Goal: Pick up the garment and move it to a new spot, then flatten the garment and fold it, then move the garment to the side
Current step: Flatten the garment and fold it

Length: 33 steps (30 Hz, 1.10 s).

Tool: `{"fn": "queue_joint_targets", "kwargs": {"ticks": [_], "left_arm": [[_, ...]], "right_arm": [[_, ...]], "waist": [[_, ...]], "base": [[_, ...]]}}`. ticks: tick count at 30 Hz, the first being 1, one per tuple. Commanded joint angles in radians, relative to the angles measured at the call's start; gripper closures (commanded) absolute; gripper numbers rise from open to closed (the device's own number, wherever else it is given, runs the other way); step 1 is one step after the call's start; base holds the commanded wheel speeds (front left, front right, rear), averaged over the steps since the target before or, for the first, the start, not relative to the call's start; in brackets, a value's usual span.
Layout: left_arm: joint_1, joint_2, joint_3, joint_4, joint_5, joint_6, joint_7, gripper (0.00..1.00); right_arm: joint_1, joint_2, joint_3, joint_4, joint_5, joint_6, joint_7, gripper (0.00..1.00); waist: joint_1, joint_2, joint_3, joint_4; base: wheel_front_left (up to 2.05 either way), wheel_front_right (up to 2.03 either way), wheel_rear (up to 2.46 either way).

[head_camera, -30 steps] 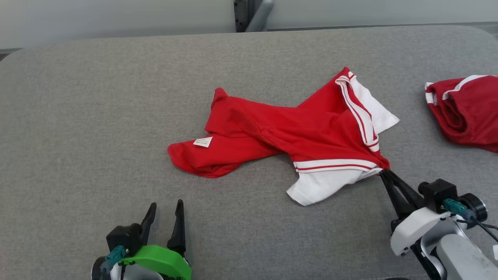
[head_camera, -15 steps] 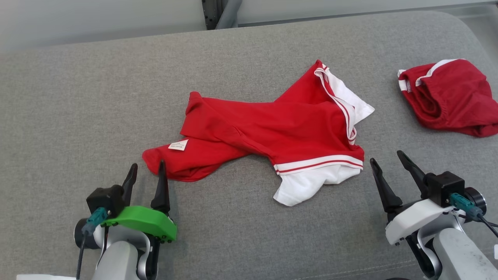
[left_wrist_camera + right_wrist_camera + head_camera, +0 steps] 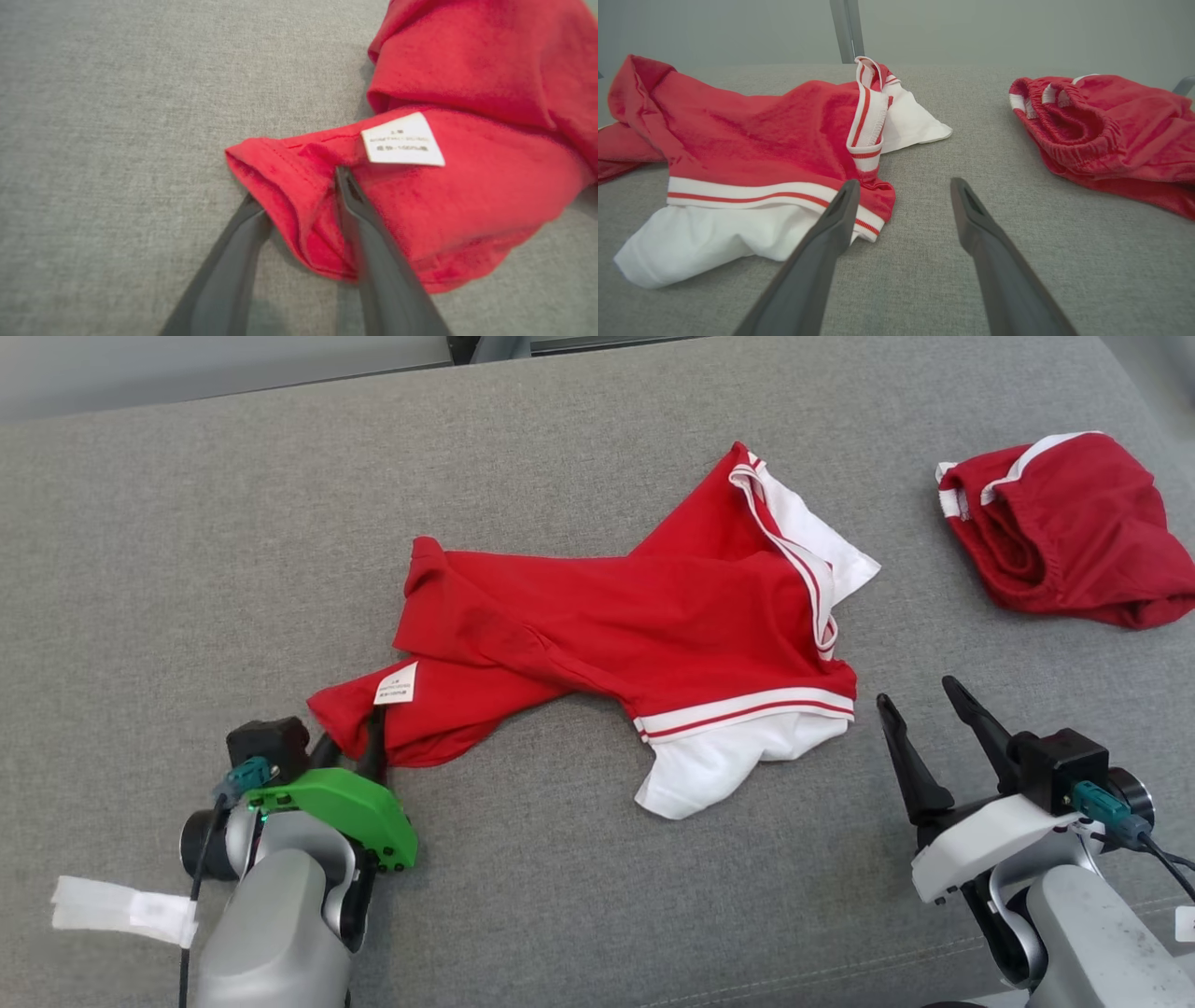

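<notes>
The garment is a red top with white sleeves and striped trim, lying crumpled across the middle of the grey cushion. A white label sits near its lower-left hem. My left gripper is at that hem. In the left wrist view its fingers straddle the folded red edge, still apart, one finger under the cloth's side and one resting on top by the label. My right gripper stands open just right of the white sleeve, touching nothing.
A second red piece with an elastic waistband lies bunched at the far right, also in the right wrist view. A metal post stands behind the cushion's back edge.
My right gripper let go of the garment's right corner, opened and drew back. My left gripper moved forward onto the lower-left hem and its fingers began closing. The camera tilted, shifting the whole scene.
</notes>
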Motion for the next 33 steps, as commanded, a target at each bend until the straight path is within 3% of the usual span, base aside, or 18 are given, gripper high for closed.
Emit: {"fn": "queue_joint_targets", "kwargs": {"ticks": [1,8,15,16,17,18,22,26,29,33], "left_arm": [[-0.007,0.007,-0.025,0.028,0.008,-0.008,0.007,1.00],[-0.172,0.119,-0.099,-0.020,0.059,-0.005,-0.018,1.00],[-0.273,0.227,-0.069,-0.226,0.172,0.049,-0.018,1.00],[-0.258,0.237,-0.056,-0.228,0.176,0.047,-0.016,0.82],[-0.246,0.241,-0.050,-0.209,0.175,0.048,-0.016,0.16],[-0.237,0.242,-0.041,-0.184,0.171,0.052,-0.016,0.00],[-0.198,0.225,0.003,-0.069,0.135,0.078,-0.016,0.00],[-0.143,0.191,0.043,-0.056,0.114,0.114,-0.016,0.00],[-0.119,0.181,0.081,-0.078,0.104,0.143,-0.016,0.00],[-0.109,0.152,0.125,-0.219,0.132,0.188,-0.016,0.00]], "right_arm": [[-0.009,0.001,-0.006,-0.002,0.004,-0.001,-0.002,0.00],[-0.029,0.019,-0.008,-0.011,0.008,-0.001,-0.002,0.00],[-0.055,0.036,0.003,-0.013,0.018,-0.001,-0.002,0.00],[-0.059,0.041,0.005,-0.006,0.022,-0.001,-0.002,0.00],[-0.061,0.044,0.007,-0.002,0.023,-0.001,-0.002,0.00],[-0.062,0.048,0.007,0.002,0.025,-0.001,-0.002,0.00],[-0.060,0.054,0.000,0.012,0.036,-0.001,-0.002,0.00],[-0.044,0.053,-0.018,0.010,0.035,-0.001,-0.002,0.00],[-0.045,0.053,-0.019,0.011,0.033,-0.001,-0.002,0.00],[-0.063,0.057,-0.014,0.006,0.031,-0.001,-0.002,0.00]], "waist": [[0.0000,0.0000,0.003,0.001],[0.0000,0.0000,0.027,-0.002],[0.0000,0.0000,0.064,-0.031],[0.0000,0.0000,0.071,-0.042],[0.0000,0.0000,0.073,-0.048],[0.0000,0.0000,0.075,-0.053],[0.0000,0.0000,0.079,-0.061],[0.0000,0.0000,0.080,-0.047],[0.0000,0.0000,0.080,-0.035],[0.0000,0.0000,0.082,-0.027]], "base": [[0.00,0.00,0.00],[0.00,0.00,0.00],[0.00,0.00,0.00],[0.00,0.00,0.00],[0.00,0.00,0.00],[0.00,0.00,0.00],[0.00,0.00,0.00],[0.00,0.00,0.00],[0.00,0.00,0.00],[0.00,0.00,0.00]]}}
